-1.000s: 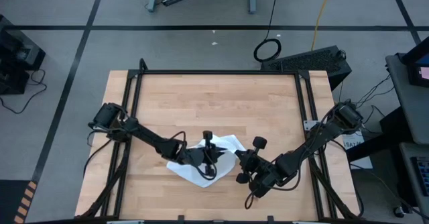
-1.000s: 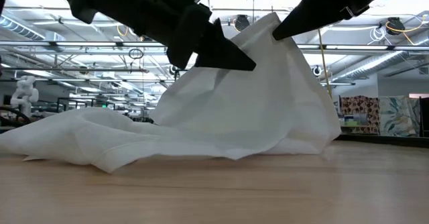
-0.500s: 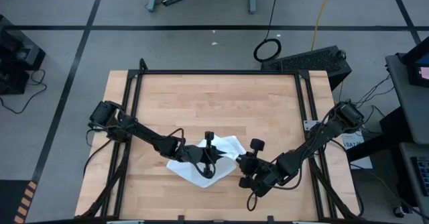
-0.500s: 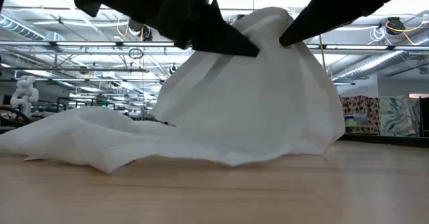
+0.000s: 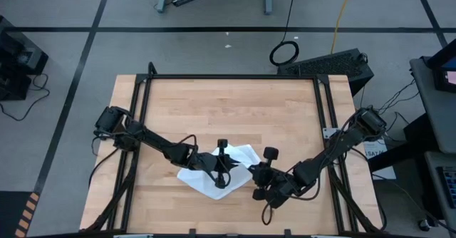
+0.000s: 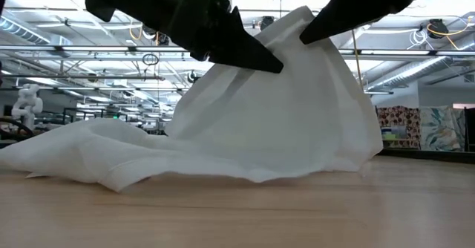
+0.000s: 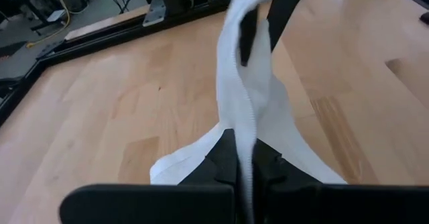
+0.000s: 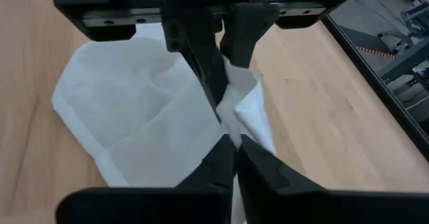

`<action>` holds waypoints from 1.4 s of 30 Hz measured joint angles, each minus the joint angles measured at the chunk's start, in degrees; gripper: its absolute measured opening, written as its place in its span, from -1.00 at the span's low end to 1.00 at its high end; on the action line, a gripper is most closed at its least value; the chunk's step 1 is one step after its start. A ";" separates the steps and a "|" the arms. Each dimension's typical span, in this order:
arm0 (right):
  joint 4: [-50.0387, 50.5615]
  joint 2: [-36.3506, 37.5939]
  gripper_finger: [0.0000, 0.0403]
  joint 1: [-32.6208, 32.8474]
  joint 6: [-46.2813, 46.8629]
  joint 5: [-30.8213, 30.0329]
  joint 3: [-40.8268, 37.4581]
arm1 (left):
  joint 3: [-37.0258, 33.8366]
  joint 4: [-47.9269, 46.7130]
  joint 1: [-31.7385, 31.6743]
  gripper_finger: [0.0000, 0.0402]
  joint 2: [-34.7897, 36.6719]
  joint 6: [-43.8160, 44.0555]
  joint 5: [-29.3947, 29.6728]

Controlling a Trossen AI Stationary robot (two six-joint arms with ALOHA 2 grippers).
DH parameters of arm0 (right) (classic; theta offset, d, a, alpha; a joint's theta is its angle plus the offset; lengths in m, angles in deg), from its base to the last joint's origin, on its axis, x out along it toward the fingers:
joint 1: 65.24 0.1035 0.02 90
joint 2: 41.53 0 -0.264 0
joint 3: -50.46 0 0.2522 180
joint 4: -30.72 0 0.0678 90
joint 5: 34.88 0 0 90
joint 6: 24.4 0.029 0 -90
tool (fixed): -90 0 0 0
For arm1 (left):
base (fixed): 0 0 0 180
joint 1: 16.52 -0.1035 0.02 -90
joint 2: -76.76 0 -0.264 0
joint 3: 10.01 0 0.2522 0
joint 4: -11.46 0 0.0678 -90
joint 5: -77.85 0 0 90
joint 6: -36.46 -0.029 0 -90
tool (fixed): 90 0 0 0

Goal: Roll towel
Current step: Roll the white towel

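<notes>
We see the plain white soft cloth towel (image 5: 219, 172) lying crumpled on the near middle of the light wooden bench (image 5: 235, 110), with one part drawn up into a peak while the rest trails flat across the boards to the left in the low view (image 6: 96, 159). Our left hand (image 5: 226, 165) reaches in from the left side and is clenched on a fold of the towel, which runs as a thin white ridge (image 7: 244, 96) up between its dark fingers. Our right hand (image 5: 251, 168) comes in from the right, just beside the left one, and is likewise clamped tight on the cloth (image 8: 231, 110) at the same raised peak. In the low view the two dark hands meet at the top of the lifted cloth (image 6: 297, 33), well above the bench surface.
</notes>
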 joint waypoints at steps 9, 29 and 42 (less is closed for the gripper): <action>0.00 0.00 -0.99 0.34 0.06 -1.97 0.00 | 0.00 -0.31 0.04 -0.58 0.00 -0.07 0.33; -0.53 2.41 -1.00 1.50 -0.21 -4.75 0.00 | 0.00 -0.06 0.04 -0.29 -0.02 -0.44 3.65; -0.75 4.87 -1.00 2.26 0.33 -6.34 0.00 | 0.00 0.57 0.17 -0.31 -0.02 -6.85 3.91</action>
